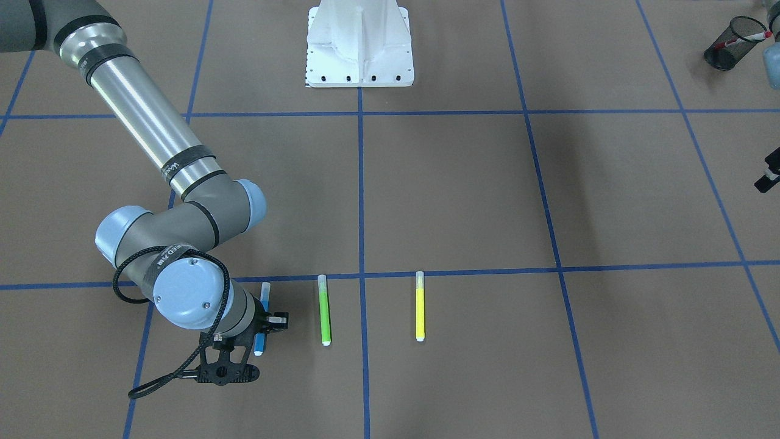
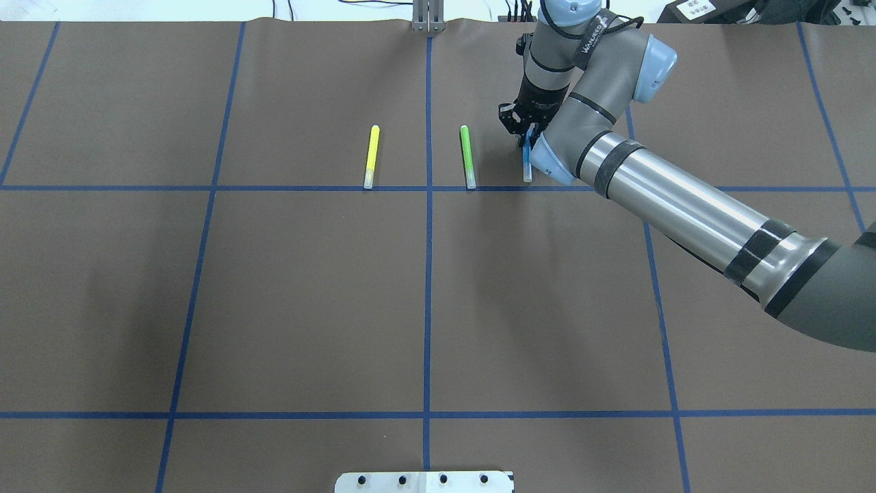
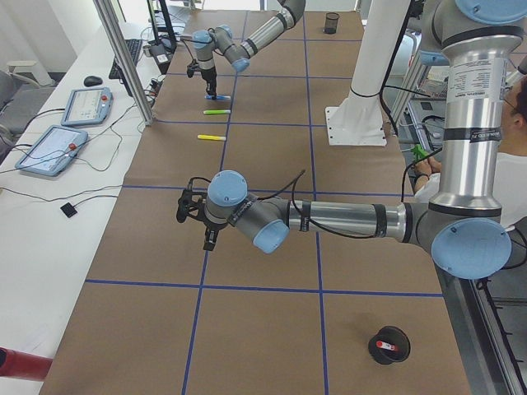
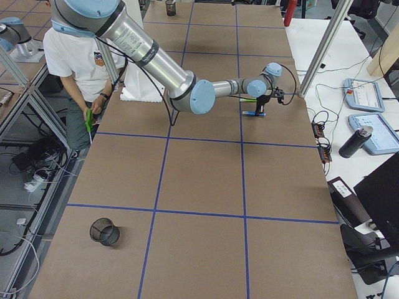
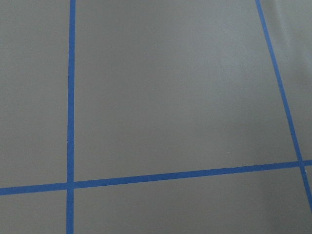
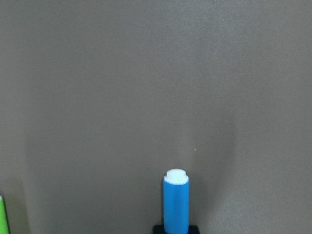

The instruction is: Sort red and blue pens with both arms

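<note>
The blue pen lies level by a blue tape line, right of the green marker in the overhead view. My right gripper points down over its middle, shut on it. In the right wrist view black finger parts flank the pen's barrel. Whether the pen rests on the paper or hangs just above it is unclear. The red pen stands in a black mesh cup at the table's left end. My left gripper hovers over bare paper far from the pens. I cannot tell whether it is open or shut.
A green marker and a yellow marker lie parallel to the blue pen. A second mesh cup stands at the right end of the table. The white robot base and a seated person are behind.
</note>
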Available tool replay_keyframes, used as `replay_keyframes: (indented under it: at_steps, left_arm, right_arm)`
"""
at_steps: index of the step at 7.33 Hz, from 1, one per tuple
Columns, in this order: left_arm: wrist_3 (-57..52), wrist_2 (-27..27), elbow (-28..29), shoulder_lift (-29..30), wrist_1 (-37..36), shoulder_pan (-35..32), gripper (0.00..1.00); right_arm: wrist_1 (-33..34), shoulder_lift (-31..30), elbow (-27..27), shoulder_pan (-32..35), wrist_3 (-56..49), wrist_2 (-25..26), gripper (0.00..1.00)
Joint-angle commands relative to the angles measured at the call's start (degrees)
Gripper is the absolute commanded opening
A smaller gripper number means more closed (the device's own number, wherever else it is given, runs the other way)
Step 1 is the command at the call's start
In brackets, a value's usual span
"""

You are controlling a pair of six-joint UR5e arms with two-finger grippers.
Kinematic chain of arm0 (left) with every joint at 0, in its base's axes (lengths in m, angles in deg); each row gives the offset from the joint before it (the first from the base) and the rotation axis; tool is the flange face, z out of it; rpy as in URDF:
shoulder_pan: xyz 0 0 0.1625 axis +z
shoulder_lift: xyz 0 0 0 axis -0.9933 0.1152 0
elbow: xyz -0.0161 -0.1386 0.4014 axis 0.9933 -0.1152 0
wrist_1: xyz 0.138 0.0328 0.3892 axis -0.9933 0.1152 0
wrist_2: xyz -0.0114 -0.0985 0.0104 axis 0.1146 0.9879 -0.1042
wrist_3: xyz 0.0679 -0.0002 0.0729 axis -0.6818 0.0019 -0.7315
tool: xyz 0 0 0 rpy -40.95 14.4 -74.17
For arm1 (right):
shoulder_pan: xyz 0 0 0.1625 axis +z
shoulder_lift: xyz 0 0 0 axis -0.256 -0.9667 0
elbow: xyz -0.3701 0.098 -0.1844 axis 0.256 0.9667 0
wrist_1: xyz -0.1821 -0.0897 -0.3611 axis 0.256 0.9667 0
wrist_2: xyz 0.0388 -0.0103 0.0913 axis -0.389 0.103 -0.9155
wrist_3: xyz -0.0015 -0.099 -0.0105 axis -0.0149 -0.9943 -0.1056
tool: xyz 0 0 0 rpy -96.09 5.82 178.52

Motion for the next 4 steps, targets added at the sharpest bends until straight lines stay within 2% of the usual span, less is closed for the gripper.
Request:
replay_keyframes:
  at_steps: [1, 2, 4]
  left_arm:
    - [0.0, 0.0, -0.8, -0.1, 0.0, 0.1, 0.99]
    - [0.0, -0.1, -0.8, -0.1, -0.1, 0.1, 0.99]
    - [0.6, -0.1, -0.9, -0.1, -0.1, 0.1, 0.99]
  right_arm:
    - [0.3, -2.6, -6.1, 2.3, 3.5, 0.1, 0.00]
    - [0.6, -9.4, -15.6, 3.0, 5.7, 1.0, 0.00]
    - [2.4, -22.5, -31.9, 5.6, 5.3, 7.5, 0.00]
